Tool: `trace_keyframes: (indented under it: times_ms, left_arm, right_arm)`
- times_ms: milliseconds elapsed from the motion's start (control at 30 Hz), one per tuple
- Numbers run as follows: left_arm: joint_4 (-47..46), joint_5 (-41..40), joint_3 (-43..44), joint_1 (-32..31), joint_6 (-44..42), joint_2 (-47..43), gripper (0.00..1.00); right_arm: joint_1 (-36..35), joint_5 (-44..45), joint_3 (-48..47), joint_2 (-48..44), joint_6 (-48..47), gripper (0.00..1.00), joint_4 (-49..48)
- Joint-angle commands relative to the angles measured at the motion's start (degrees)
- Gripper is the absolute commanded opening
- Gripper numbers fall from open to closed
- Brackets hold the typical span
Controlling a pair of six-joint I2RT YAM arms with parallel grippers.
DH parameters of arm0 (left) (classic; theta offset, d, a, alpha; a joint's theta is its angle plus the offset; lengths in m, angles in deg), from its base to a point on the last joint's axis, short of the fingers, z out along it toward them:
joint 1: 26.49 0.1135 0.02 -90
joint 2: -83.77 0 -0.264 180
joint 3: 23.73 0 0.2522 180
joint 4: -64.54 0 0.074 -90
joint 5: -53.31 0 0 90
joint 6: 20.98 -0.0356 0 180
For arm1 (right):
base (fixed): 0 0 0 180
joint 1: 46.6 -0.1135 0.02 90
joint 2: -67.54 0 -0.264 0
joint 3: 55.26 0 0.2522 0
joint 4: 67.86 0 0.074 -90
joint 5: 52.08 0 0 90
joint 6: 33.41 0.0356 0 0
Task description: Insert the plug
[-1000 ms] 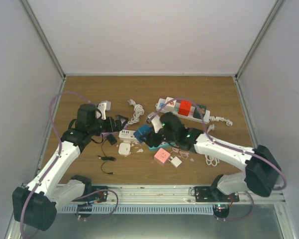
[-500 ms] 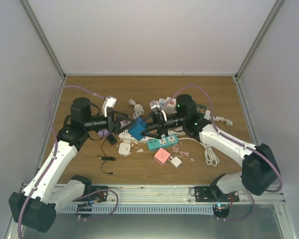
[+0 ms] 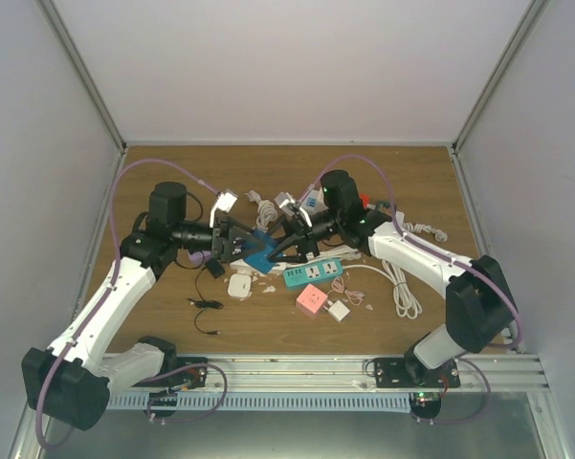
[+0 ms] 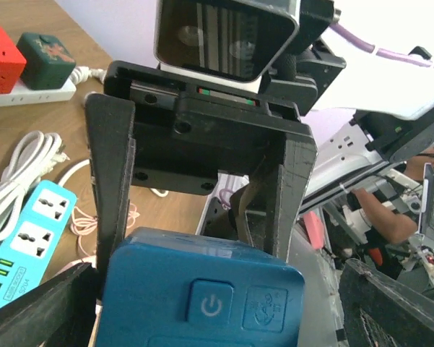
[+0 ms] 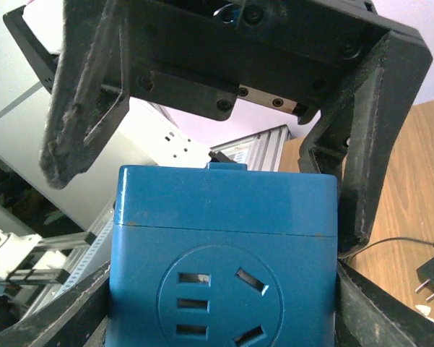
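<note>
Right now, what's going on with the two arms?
The right end effector holds a blue socket adapter in the air above the table, between the two arms. The left end effector is open, its fingers straddling the adapter without gripping it. The adapter's socket face is empty; no plug is in it yet. A teal power strip lies on the table below.

Left end effector (image 3: 245, 243) spread, facing right end effector (image 3: 276, 246), clamped.
</note>
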Motion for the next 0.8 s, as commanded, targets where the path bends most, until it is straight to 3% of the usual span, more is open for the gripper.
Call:
trace_keyframes:
  times_ms: [0, 133, 333, 600, 767]
  left_arm:
    - [3.1, 1.5, 1.3, -1.2, -3.6, 0.0, 0.9]
    - [7.1, 1.0, 2.0, -1.9, -7.4, -0.7, 0.88]
    - [8.1, -0.1, 1.1, -2.4, -9.2, -3.4, 0.71]
    - [10.8, -0.8, 0.9, -4.5, -11.9, -3.0, 0.74]
    - [12.4, -1.4, 1.6, -5.4, -13.0, -2.0, 0.62]
  right_arm:
    - [0.4, -0.6, -3.5, 1.3, -3.8, 0.53, 6.3]
    - [0.4, 0.7, -5.0, 2.2, -4.7, 0.53, 9.4]
    - [0.4, 2.0, -8.9, 4.3, -10.5, 0.53, 18.9]
    - [0.4, 2.3, -11.3, 5.3, -11.8, 0.53, 22.3]
    - [0.4, 4.3, -13.0, 6.1, -12.3, 0.52, 26.0]
